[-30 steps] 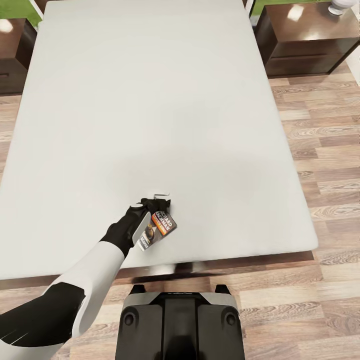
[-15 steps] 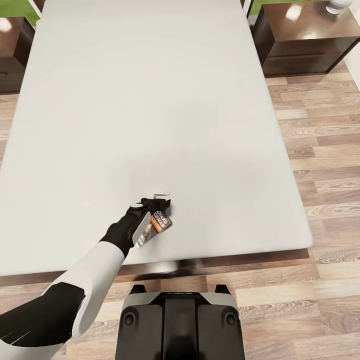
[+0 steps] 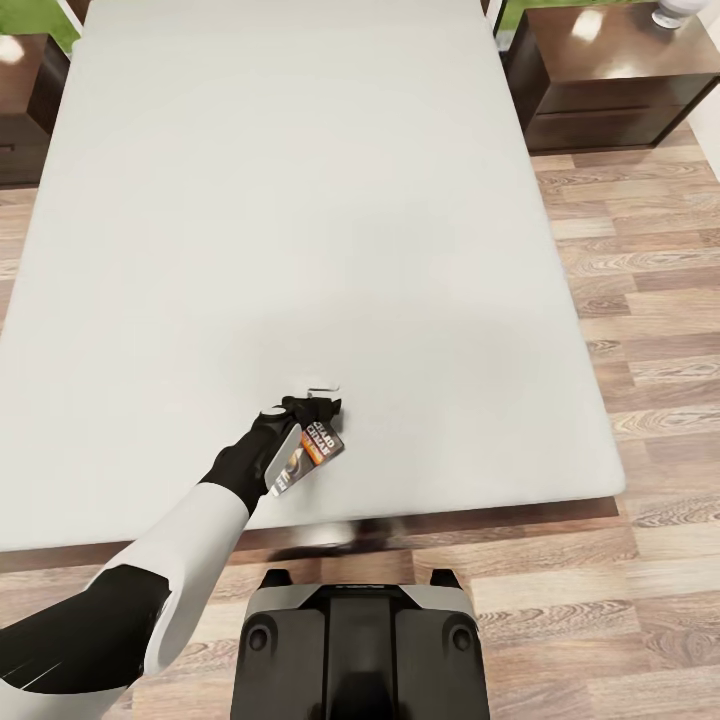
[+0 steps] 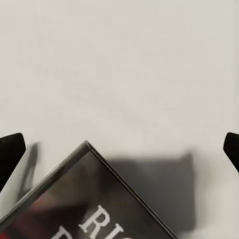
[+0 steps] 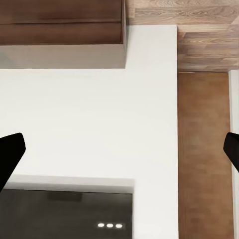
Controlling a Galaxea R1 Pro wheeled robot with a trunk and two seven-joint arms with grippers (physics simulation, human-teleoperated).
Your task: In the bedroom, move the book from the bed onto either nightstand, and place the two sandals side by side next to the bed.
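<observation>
Orange-banded book (image 3: 312,452) lay beneath the open left gripper (image 3: 318,408), not held, near the mattress's (image 3: 300,200) foot edge.

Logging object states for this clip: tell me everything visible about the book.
The book is a small thin paperback with a dark cover, an orange band, white lettering and a dark oval picture. It sits at the left end effector, on the near part of the pale grey bed. In the left wrist view its glossy cover corner casts a shadow on the mattress, where it lies. The end effector does not clamp it.
</observation>
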